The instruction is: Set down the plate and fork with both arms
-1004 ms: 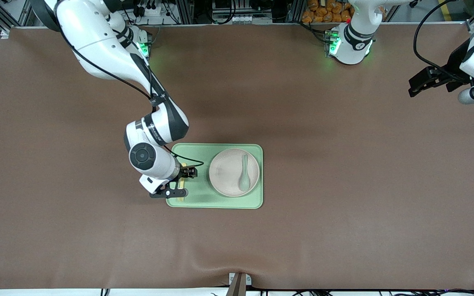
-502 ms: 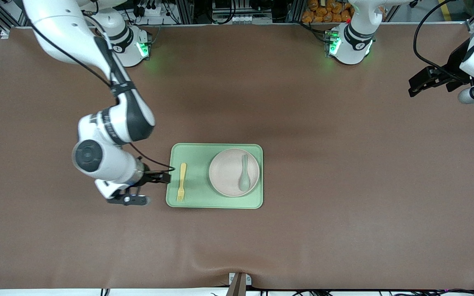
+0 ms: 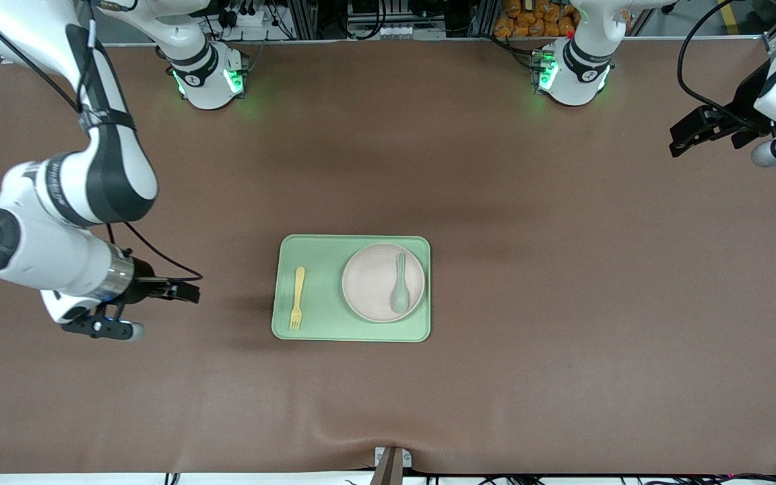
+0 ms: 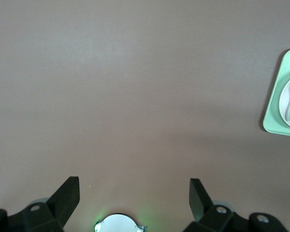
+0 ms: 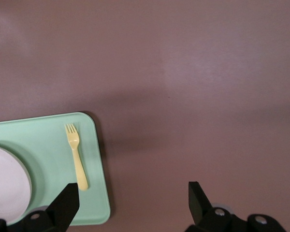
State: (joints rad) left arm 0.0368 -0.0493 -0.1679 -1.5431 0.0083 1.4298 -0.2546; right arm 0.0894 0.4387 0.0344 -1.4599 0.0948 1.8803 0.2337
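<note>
Fork (image 3: 298, 298) lies flat on the green tray (image 3: 320, 330), on the bare strip toward the right arm's end of the table, tines pointing toward the front camera. Beside it on the same tray sits the plate (image 3: 374, 293), with a grey-green spoon (image 3: 399, 286) resting in it. We judge both placements done, so the step in hand is clearing the arms away from the tray.

Our right gripper (image 3: 149, 306) hangs over bare table well apart from the tray, toward the right arm's end. Its jaws stand wide apart and hold nothing; the right wrist view shows both black fingers (image 5: 65, 205) spread with the tray's corner and the tabletop showing between them, and the fork (image 5: 76, 155) lying free on the tray.

Our left gripper (image 3: 715, 131) waits over the table edge at the left arm's end, well away from everything. Its jaws are likewise spread wide and empty, the left wrist view showing bare table between its fingers (image 4: 67, 195).

To finish well, we keep the right gripper high enough that the trailing cable (image 3: 159, 259) and fingers cannot sweep across the tray. We leave the fork alone, since it lies parallel to the tray's short edge. A light plastic fork would skid at the slightest touch.
</note>
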